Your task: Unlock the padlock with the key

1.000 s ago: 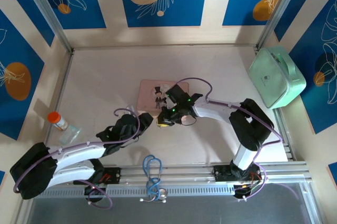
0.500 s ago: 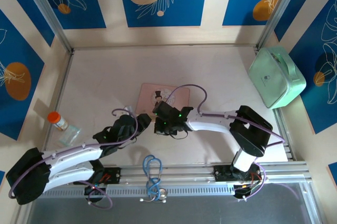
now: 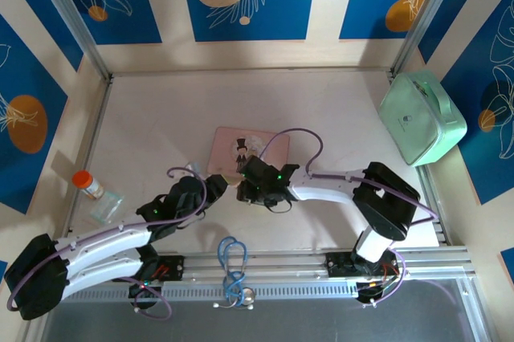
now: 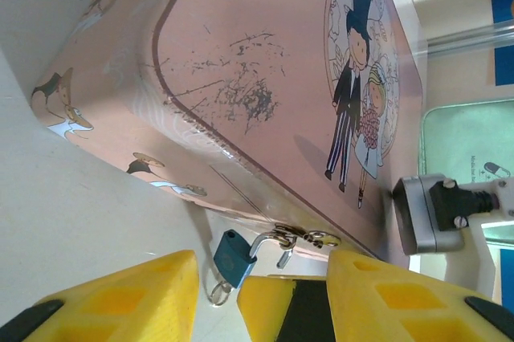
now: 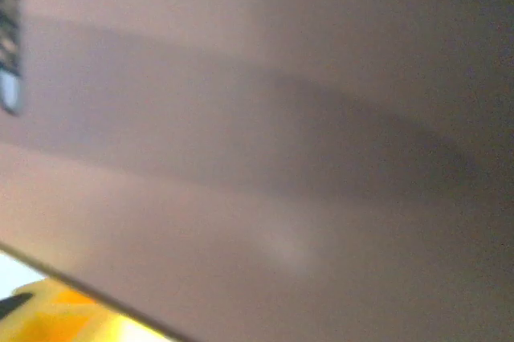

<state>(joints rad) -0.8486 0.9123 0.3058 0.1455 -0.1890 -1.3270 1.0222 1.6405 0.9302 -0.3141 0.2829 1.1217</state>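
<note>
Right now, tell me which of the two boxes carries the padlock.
The pink tin with the wedding couple on its lid: the blue padlock hangs from its clasp. The mint-green case at the right shows none.

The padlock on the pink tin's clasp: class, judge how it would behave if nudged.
The padlock hangs by its thin shackle from the clasp of the pink tin, so it would probably swing when nudged. Far smaller than the tin, it is likely light.
</note>
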